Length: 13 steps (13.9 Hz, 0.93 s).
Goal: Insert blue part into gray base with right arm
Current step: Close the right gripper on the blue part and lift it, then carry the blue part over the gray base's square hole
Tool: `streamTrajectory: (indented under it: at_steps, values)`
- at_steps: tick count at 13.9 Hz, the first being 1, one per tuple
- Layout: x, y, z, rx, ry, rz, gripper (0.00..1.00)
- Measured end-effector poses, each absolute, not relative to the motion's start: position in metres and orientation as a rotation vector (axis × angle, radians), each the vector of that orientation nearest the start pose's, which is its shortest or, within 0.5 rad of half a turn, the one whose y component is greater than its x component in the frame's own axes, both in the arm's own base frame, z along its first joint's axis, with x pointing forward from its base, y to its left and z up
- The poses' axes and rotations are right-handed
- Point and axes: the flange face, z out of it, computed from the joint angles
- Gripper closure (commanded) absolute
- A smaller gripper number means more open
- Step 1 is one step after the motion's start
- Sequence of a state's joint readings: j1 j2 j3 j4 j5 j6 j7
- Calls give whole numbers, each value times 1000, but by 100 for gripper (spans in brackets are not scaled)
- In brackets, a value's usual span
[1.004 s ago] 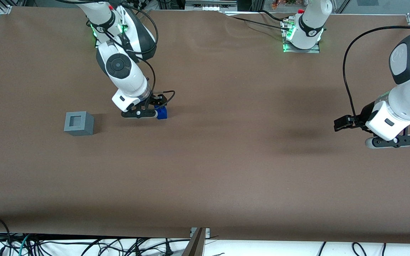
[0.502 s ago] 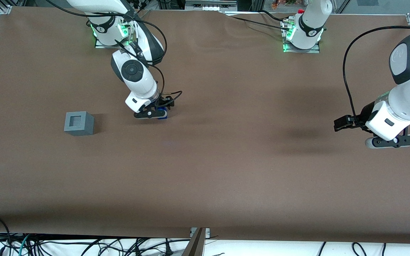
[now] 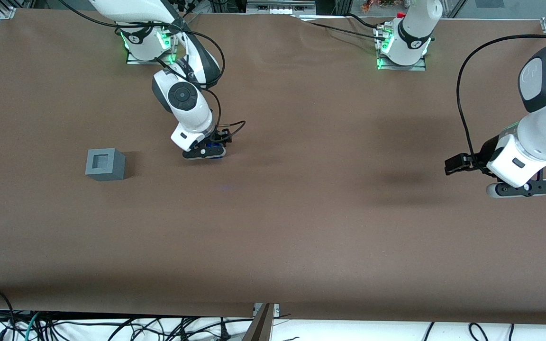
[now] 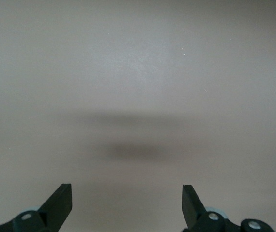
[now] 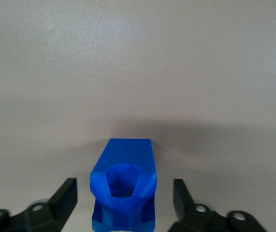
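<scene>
The right arm reaches down over the brown table, and its gripper sits low, right over the blue part; from the front only a sliver of blue shows under the black gripper body. In the right wrist view the gripper is spread, its two black fingers standing on either side of the blue part with a clear gap on each side; neither finger touches the block. The blue part rests on the table between the fingers, its upper face showing a shallow octagonal hollow; a soft shadow lies on the table just past it. The gray base stands upright on the table toward the working arm's end, well apart from the gripper and the blue part, and slightly nearer to the front camera than they are; the square recess in its top face is open and holds nothing. A black cable loops from the arm down to the gripper's wrist.
</scene>
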<state>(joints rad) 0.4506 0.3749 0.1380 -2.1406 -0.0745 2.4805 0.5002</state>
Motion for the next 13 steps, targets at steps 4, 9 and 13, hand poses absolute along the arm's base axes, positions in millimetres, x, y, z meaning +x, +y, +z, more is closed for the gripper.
streamTrajectory:
  at_steps: [4, 9, 13]
  values:
    - [473, 316, 226, -3145, -228, 35, 87]
    - [487, 316, 249, -3151, -218, 14, 88]
    - [528, 296, 329, -3221, -141, 83, 88]
